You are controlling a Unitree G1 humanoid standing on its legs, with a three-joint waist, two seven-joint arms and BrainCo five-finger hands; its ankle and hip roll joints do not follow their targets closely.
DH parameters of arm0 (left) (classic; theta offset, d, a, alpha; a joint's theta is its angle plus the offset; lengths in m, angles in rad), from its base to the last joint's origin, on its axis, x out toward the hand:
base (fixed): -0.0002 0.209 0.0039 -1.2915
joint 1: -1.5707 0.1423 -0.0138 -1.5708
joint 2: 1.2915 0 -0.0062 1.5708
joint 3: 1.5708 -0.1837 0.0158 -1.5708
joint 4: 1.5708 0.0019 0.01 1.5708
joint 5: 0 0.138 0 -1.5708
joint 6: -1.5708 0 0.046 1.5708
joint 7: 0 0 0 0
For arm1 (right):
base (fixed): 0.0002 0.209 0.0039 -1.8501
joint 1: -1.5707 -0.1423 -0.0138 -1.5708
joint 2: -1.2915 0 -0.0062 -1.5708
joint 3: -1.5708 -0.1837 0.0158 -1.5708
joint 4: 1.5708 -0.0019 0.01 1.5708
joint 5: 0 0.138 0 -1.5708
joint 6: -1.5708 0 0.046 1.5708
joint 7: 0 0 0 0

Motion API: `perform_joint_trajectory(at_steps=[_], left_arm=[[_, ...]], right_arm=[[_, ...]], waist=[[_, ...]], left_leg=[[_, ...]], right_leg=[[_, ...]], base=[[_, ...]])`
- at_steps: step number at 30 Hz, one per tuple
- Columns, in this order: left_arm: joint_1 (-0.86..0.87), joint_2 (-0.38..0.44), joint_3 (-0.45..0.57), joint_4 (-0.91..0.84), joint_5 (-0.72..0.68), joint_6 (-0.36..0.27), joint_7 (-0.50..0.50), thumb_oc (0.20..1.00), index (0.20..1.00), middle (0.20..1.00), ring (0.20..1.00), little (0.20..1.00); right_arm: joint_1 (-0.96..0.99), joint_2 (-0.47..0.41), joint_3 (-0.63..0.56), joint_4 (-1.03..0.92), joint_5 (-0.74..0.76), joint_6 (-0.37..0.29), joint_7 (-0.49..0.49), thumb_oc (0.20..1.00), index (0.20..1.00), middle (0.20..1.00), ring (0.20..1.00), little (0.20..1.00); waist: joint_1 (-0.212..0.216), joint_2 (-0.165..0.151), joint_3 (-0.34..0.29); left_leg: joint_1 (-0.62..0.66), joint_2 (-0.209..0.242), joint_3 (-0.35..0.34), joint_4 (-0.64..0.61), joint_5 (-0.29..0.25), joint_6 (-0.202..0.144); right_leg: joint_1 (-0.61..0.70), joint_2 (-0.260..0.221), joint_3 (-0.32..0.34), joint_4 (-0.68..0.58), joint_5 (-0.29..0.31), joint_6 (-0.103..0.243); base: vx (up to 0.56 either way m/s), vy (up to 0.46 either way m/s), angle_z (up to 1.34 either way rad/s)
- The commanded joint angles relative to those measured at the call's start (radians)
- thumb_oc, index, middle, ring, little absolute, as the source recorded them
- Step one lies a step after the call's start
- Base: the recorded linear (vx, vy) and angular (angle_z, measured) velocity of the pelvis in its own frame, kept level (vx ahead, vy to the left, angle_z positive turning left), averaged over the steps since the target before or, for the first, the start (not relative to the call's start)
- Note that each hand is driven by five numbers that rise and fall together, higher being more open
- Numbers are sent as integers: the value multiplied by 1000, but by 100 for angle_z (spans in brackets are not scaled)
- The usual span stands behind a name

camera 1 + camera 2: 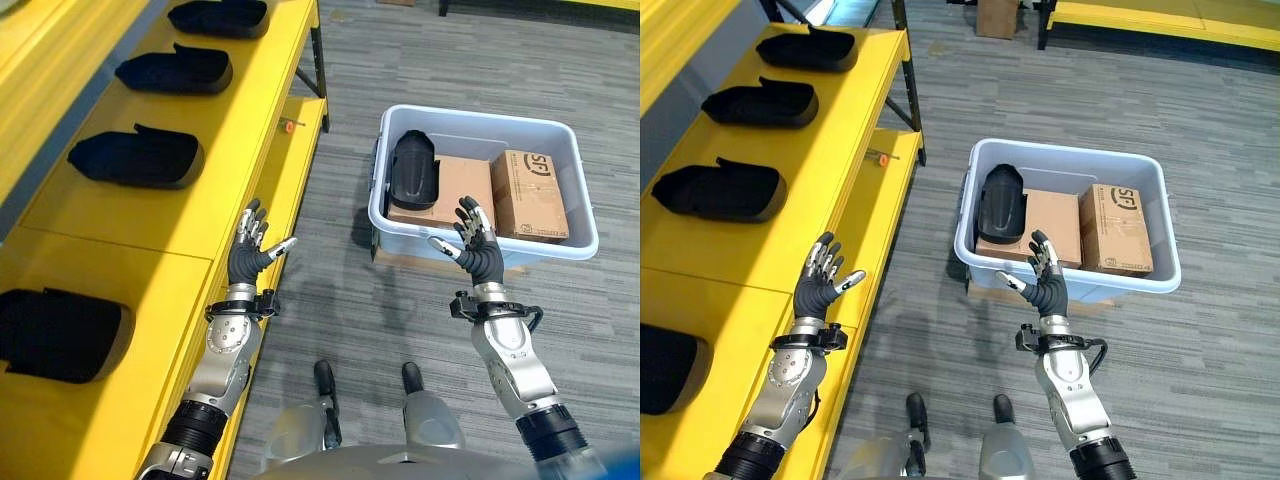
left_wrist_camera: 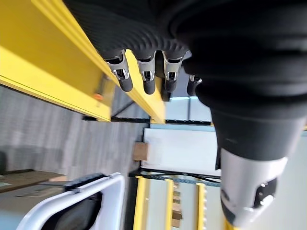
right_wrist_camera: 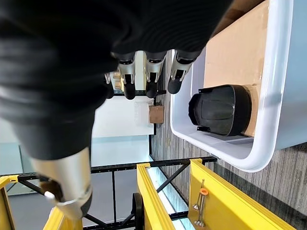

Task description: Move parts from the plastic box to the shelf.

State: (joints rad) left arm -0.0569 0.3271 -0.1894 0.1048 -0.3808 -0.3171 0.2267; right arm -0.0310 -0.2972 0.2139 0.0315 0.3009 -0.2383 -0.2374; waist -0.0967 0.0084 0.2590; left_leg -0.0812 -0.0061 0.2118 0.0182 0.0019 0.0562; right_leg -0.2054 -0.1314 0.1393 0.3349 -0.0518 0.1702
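A pale blue plastic box [image 1: 483,246] stands on a brown cardboard base to my right. Inside it one black molded part [image 1: 414,168] leans on one of two cardboard cartons [image 1: 528,194]; the same black part [image 3: 219,109] shows in the right wrist view. Several black parts [image 1: 136,158] lie in a row on the yellow shelf [image 1: 120,260] at my left. My left hand [image 1: 246,256] hovers open at the shelf's front edge, holding nothing. My right hand [image 1: 479,250] is raised open just before the box's near rim, also empty.
A lower yellow shelf level [image 1: 285,170] juts out beside the box, with a small orange-headed pin [image 1: 288,125] on it. A black shelf post [image 1: 319,60] stands at the far end. Grey carpet [image 1: 330,290] lies between shelf and box.
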Motion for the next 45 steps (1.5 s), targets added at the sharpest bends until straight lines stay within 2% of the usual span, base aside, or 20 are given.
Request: perform_joint_trajectory(at_steps=[1,4,8,11,13,16,20,23,28,29,30,32,33,34,35,36,37,38,40,45], left_arm=[[6,33,19,-70,16,-34,6,1000,1000,1000,1000,1000],[-6,24,14,-53,6,-38,7,1000,1000,1000,1000,1000],[-5,16,18,-40,15,-31,18,1000,1000,1000,1000,1000],[-8,3,-4,-27,32,-29,14,1000,1000,1000,1000,1000],[-14,-3,-11,-19,31,-30,15,1000,1000,1000,1000,1000],[-21,-14,-25,-20,15,-32,14,1000,1000,1000,1000,1000],[-29,-20,-36,-16,8,-34,15,1000,1000,1000,1000,1000],[-33,-31,-47,-14,-6,-31,12,1000,1000,1000,1000,1000],[-33,-36,-49,-17,-16,-33,13,1000,1000,1000,1000,1000],[-30,-39,-48,-20,-21,-34,14,1000,1000,1000,1000,1000],[-31,-42,-49,-26,-32,-34,14,1000,1000,1000,1000,1000],[-37,-41,-53,-27,-34,-33,16,1000,1000,1000,1000,1000],[-42,-41,-51,-34,-29,-28,24,1000,1000,1000,1000,1000],[-33,-40,-39,-40,-38,-25,24,1000,1000,1000,1000,1000],[-33,-40,-39,-40,-38,-25,24,1000,1000,1000,1000,1000],[-31,-41,-18,-31,-30,-32,48,1000,1000,1000,1000,1000],[-31,-41,-18,-30,-29,-32,48,1000,1000,1000,1000,1000],[-37,-48,-12,-13,-30,-48,66,1000,1000,1000,1000,1000],[-44,-43,-14,-13,-40,-44,58,1000,1000,1000,1000,1000],[-95,-12,-32,-12,-43,-47,51,1000,1000,1000,1000,1000]], right_arm=[[-7,-7,0,-52,-13,-35,5,1000,1000,1000,1000,1000],[-29,-9,4,-41,-16,-35,-7,1000,1000,1000,1000,1000],[-35,-9,1,-47,-41,-23,-17,1000,1000,1000,1000,1000],[-12,-16,-11,-62,-28,-29,-16,1000,1000,1000,1000,1000],[-9,-22,-16,-62,-24,-29,-19,1000,1000,1000,1000,1000],[-8,-46,-34,-66,-17,-37,-24,1000,1000,1000,1000,1000],[-7,-53,-42,-68,-16,-45,-30,1000,1000,1000,1000,1000],[-10,-68,-48,-59,-12,-51,-41,1000,1000,1000,1000,1000],[-18,-74,-44,-54,-10,-59,-52,1000,1000,1000,1000,1000],[-22,-76,-39,-51,-7,-64,-55,1000,1000,1000,1000,1000],[-23,-82,-34,-52,-2,-68,-56,1000,1000,1000,1000,1000],[-25,-85,-33,-53,-3,-73,-57,1000,1000,1000,1000,1000],[-23,-88,-37,-55,-11,-76,-65,1000,1000,1000,1000,1000],[-20,-86,-39,-49,-14,-77,-81,1000,1000,1000,1000,1000],[-20,-86,-39,-50,-14,-77,-81,1000,1000,1000,1000,1000],[-21,-83,-37,-37,-27,-72,-99,1000,1000,1000,1000,1000],[-20,-84,-36,-37,-27,-72,-99,1000,1000,1000,1000,1000],[-29,-81,-29,-31,-29,-74,-97,1000,1000,1000,1000,1000],[-30,-75,-29,-37,-20,-71,-93,1000,1000,1000,1000,1000],[-41,-49,-17,-41,5,-55,-65,1000,1000,1000,1000,1000]], waist=[[7,-2,1],[-12,7,9],[-20,-18,11],[-22,-45,-7],[-27,-41,-15],[-44,-22,-27],[-56,-12,-24],[-61,5,-20],[-61,14,-11],[-55,13,-1],[-27,-13,32],[-17,-31,46],[-8,-60,62],[-5,-67,54],[-3,-68,55],[15,-47,52],[18,-48,53],[26,-36,54],[27,-34,52],[11,-34,36]], left_leg=[[3,-3,-13,44,-42,-10],[51,-2,-3,7,-52,-28],[116,11,29,-21,-77,-65],[141,-6,19,-22,-105,-76],[141,-1,8,-22,-107,-81],[147,37,-16,-10,-116,-105],[149,65,-22,1,-111,-124],[150,115,-27,23,-77,-152],[123,149,-39,116,-26,-176],[85,168,-53,231,11,-184],[-42,144,-100,470,74,-193],[-94,110,-140,535,79,-191],[-166,130,-143,537,50,-176],[-171,246,-101,365,65,-168],[-166,246,-98,362,67,-168],[-139,343,-74,37,191,-203],[-130,343,-69,24,197,-205],[-106,337,-100,84,153,-206],[-114,316,-100,109,117,-204],[-68,241,-15,102,51,-184]], right_leg=[[-4,-46,-186,64,140,-6],[-43,-77,-242,-111,164,-11],[-66,-157,-338,-369,305,44],[-19,-160,-340,-403,340,50],[-13,-157,-341,-405,346,48],[-12,-131,-346,-348,280,24],[-24,-110,-342,-312,238,7],[-34,-70,-352,-263,174,-25],[-33,-36,-343,-239,128,-56],[-20,-18,-333,-239,109,-77],[15,-6,-319,-244,92,-112],[21,-12,-317,-245,88,-121],[39,-23,-317,-244,79,-117],[61,-29,-310,-255,67,-92],[63,-29,-308,-256,67,-92],[73,-34,-276,-240,40,-62],[72,-32,-273,-236,37,-62],[74,-44,-244,-188,14,-54],[72,-54,-238,-188,24,-47],[104,-125,-213,-214,73,-2]], base=[[120,79,-18],[185,30,-49],[219,-101,-22],[288,-149,8],[178,-98,40],[206,-170,4],[105,-113,11],[172,-210,13],[116,-162,11],[26,-230,5],[17,-224,5],[5,-149,-22],[180,-19,-41],[185,26,-11],[349,425,36],[218,334,39],[330,500,-1],[109,162,-68],[103,183,-124],[136,281,-34]])
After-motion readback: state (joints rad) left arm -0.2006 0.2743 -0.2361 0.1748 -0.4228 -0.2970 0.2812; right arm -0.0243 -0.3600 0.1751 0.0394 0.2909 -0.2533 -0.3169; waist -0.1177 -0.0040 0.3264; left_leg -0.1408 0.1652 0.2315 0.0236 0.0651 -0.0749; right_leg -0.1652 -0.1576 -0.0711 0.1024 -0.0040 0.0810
